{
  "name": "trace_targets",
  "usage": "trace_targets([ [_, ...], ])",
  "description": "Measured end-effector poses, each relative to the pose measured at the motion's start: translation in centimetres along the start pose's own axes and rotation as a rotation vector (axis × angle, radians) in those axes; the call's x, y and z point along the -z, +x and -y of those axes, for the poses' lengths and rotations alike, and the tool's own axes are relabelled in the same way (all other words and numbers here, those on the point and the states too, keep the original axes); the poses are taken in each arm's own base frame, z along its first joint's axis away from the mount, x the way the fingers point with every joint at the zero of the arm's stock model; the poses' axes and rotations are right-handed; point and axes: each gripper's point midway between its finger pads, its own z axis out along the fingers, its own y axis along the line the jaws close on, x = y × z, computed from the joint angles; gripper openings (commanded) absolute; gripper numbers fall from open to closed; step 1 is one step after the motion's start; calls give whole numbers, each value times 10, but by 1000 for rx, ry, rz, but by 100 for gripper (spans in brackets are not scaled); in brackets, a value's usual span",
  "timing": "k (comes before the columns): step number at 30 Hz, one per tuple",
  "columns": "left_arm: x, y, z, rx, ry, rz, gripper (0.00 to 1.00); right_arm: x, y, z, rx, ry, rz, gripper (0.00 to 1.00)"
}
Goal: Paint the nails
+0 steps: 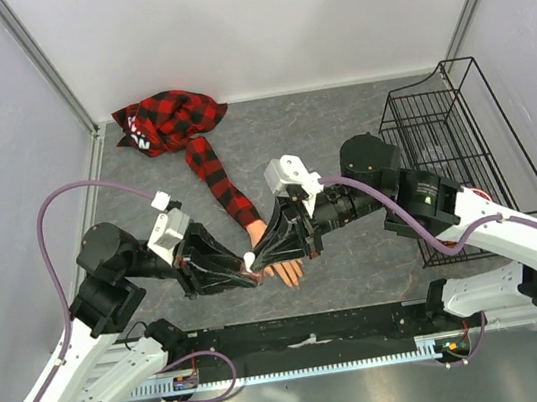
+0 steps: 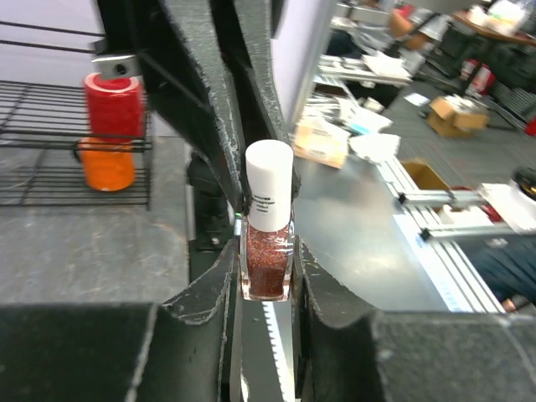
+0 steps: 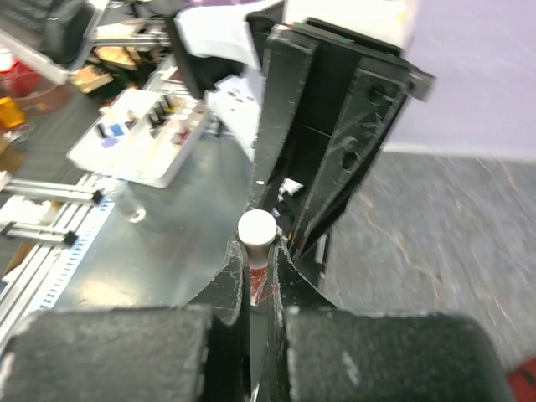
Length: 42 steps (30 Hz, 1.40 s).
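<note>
1. Left claw [image 2: 266,260]: pinching the glass body of the upright nail polish bottle [image 2: 266,270].
2. Right claw [image 3: 257,251]: clamped on the white cap [image 3: 257,228].
3. Mannequin hand [image 1: 284,269]: flat on the counter [image 1: 339,130], far below both claws. Its long axis slants near-right.
4. Nails [image 1: 292,280]: at the fingertips, pointing past the claw tips; too small to resolve.

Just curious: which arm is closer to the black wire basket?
Right. The right arm lies alongside the wire basket; the left arm is on the other side, beyond the mannequin hand.
</note>
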Motion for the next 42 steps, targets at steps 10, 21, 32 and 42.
trace_targets([
  [10,8,-10,-43,-6,-287,36,2,6,-4,24,-5,174,32,70],
  [21,63,-4,-148,-12,-907,75,2,23,8,114,-310,787,62,63],
  [32,69,20,-160,12,-955,47,2,16,9,155,-352,1054,52,53],
  [42,68,18,-158,3,-943,57,2,5,27,172,-333,1110,-11,44],
])
